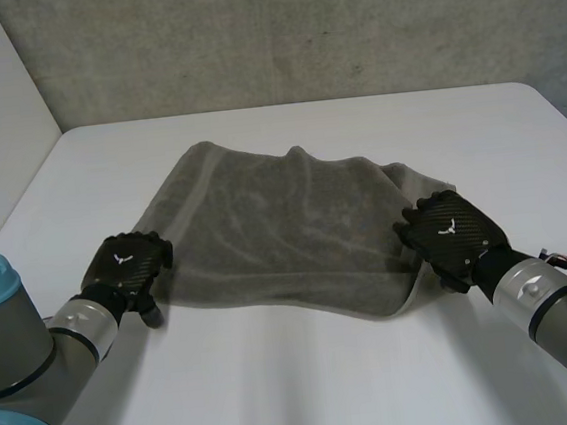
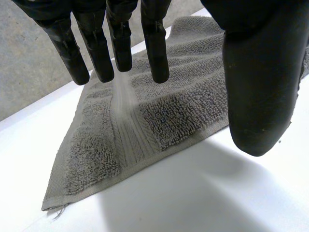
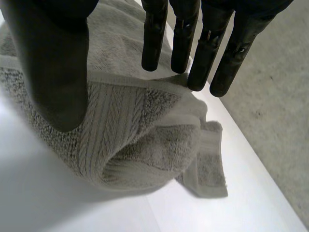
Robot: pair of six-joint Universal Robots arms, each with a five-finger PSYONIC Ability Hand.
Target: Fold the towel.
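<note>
Towel [image 1: 285,227]: grey terry, lying on the white surface [image 1: 281,394], roughly central. Mostly spread flat, with a ridge across the middle and a bunched near-right end.

Left robot hand [image 1: 125,268]: at the near-left corner of the towel. In the left wrist view its fingers [image 2: 157,53] are straight and spread above the pile and the thumb [image 2: 260,87] stands well apart, so it is released and grasps nothing. The corner tip [image 2: 53,203] lies flat on the surface beyond the fingertips. A flat woven band [image 2: 128,130] runs across the cloth just under the fingers.

Right robot hand [image 1: 452,236]: at the near-right corner. Its fingers [image 3: 154,43] are straight and its thumb held off, so it is also released. Below its palm the cloth is rolled over on itself into a thick fold [image 3: 145,154], with a loose flap [image 3: 210,164] trailing beside it. Whether any fingertip touches the pile is hard to judge from these angles.

Handling estimate: soft, limp and light. It will sag between two holds and will not keep an edge straight unaided. The looped pile should give good friction. The hemmed edge and woven band are thinner, so they are easier to pinch.

Hold points: on the left, the flat corner at the hem. On the right, the true corner probably sits in the flap, so pinching the roll risks taking several layers.
</note>
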